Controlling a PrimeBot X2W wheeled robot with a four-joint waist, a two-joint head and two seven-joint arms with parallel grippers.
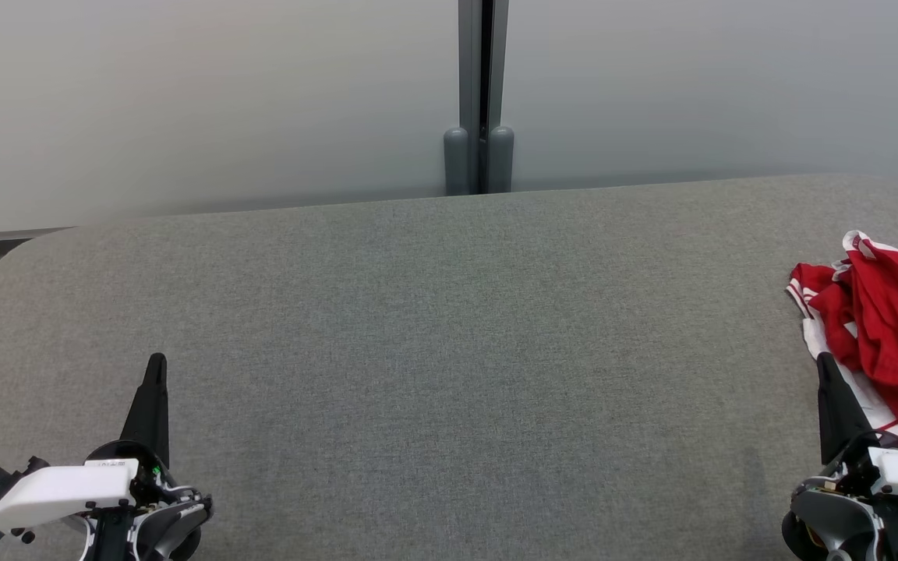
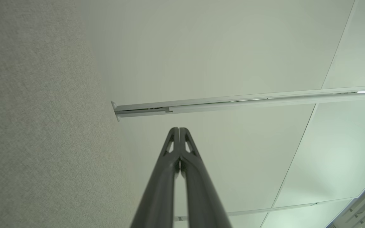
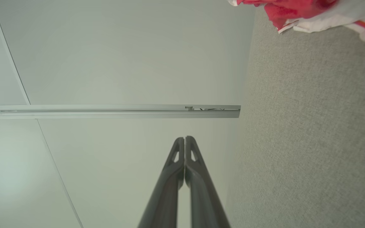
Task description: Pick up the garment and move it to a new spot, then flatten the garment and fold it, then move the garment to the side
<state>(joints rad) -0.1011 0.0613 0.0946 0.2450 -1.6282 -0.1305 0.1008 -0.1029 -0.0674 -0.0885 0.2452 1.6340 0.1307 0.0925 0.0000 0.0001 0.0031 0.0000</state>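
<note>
One crumpled red-and-white cloth garment (image 1: 889, 327) lies at the right end of one grey, felt-textured, round-cornered surface (image 1: 449, 351), near the right jaws. Two slim, dark, tapered pairs — left jaws and right jaws — are pressed together, empty.

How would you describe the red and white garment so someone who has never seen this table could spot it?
Start with the wide grey fabric-covered table. Follow it to its right edge, just beyond the tip of the dark right gripper. There lies a crumpled red garment with white striped trim, the one bright, rumpled thing on that flat grey surface.
</note>
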